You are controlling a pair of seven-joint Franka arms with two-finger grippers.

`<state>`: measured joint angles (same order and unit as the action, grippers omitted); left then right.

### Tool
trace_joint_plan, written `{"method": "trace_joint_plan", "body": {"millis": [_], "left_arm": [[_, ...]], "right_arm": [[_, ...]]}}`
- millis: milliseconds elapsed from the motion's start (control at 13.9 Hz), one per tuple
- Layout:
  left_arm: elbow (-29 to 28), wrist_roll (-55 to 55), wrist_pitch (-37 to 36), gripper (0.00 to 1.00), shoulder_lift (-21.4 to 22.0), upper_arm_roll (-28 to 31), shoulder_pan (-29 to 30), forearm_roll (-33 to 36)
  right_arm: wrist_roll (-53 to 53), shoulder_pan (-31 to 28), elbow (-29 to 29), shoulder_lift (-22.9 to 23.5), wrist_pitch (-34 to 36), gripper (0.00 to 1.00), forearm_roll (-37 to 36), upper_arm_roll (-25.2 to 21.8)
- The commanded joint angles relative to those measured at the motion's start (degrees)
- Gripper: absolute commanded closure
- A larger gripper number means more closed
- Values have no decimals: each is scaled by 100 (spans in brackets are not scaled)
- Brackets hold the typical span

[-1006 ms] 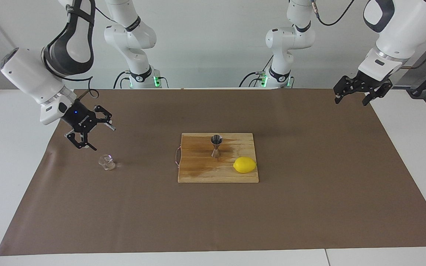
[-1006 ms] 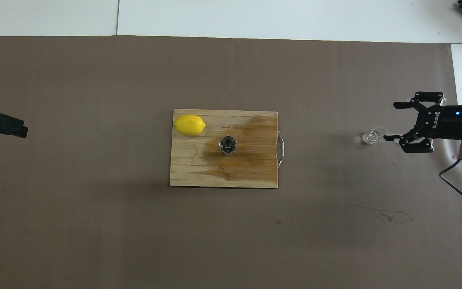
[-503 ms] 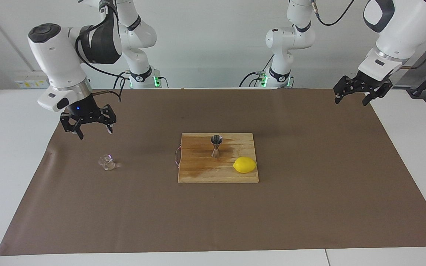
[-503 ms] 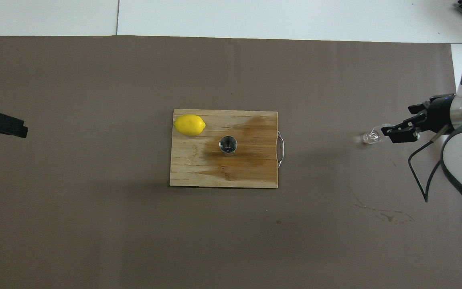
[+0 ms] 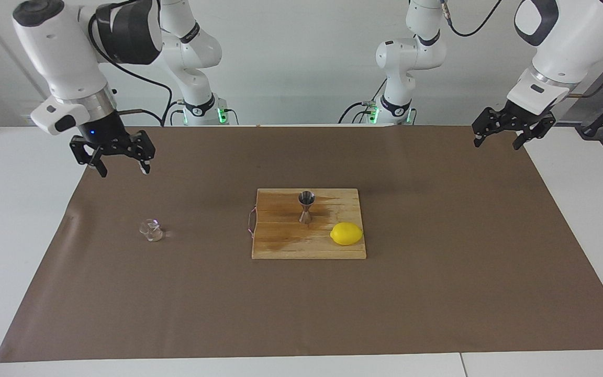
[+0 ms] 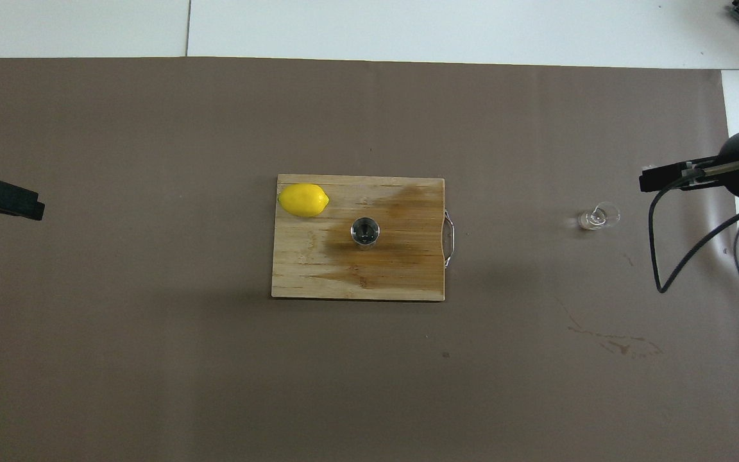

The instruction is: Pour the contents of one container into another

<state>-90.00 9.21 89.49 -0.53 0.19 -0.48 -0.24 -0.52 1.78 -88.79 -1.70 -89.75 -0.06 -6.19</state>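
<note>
The tiny clear glass cup [image 5: 151, 230] [image 6: 597, 218] stands alone on the brown mat toward the right arm's end of the table. The steel jigger [image 5: 306, 207] [image 6: 365, 231] stands upright on the wooden cutting board [image 5: 286, 246] [image 6: 408, 276] mid-table. My right gripper [image 5: 123, 170] [image 6: 655, 179] hangs open and empty, pointing down, high over the mat and well apart from the cup. Over the mat's edge at the left arm's end, my left gripper [image 5: 496, 144] [image 6: 16, 202] waits open and empty.
A yellow lemon [image 5: 346, 233] [image 6: 304, 199] lies on the board beside the jigger, at the corner farther from the robots. A dark wet patch [image 6: 401, 212] stains the board around the jigger. Faint spill marks [image 6: 613, 343] show on the mat at the right arm's end.
My right gripper has lifted away from the glass cup, swung to point straight down and drawn out toward the right arm's end of the mat. The cup stays put. The left arm has not moved.
</note>
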Motion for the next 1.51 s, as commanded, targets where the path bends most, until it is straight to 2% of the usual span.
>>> {"method": "trace_joint_plan", "body": {"millis": [0, 288, 575, 791, 1078, 1438], "left_arm": [[-141, -16, 7, 0, 141, -1, 4, 86], [-141, -16, 7, 0, 141, -1, 4, 86], [-141, -16, 7, 0, 141, -1, 4, 86], [-141, -16, 7, 0, 132, -1, 4, 86], [-141, -7, 7, 0, 132, -1, 4, 86], [-141, -16, 7, 0, 141, -1, 4, 86]], "right_arm": [[-62, -55, -260, -400, 378, 0, -99, -163], [34, -133, -428, -454, 265, 0, -126, -84], [140, -195, -270, -260, 238, 0, -249, 21], [210, 32, -261, -287, 291, 0, -494, 74], [378, 217, -314, -147, 230, 0, -381, 83], [194, 147, -261, -137, 239, 0, -231, 65]]}}
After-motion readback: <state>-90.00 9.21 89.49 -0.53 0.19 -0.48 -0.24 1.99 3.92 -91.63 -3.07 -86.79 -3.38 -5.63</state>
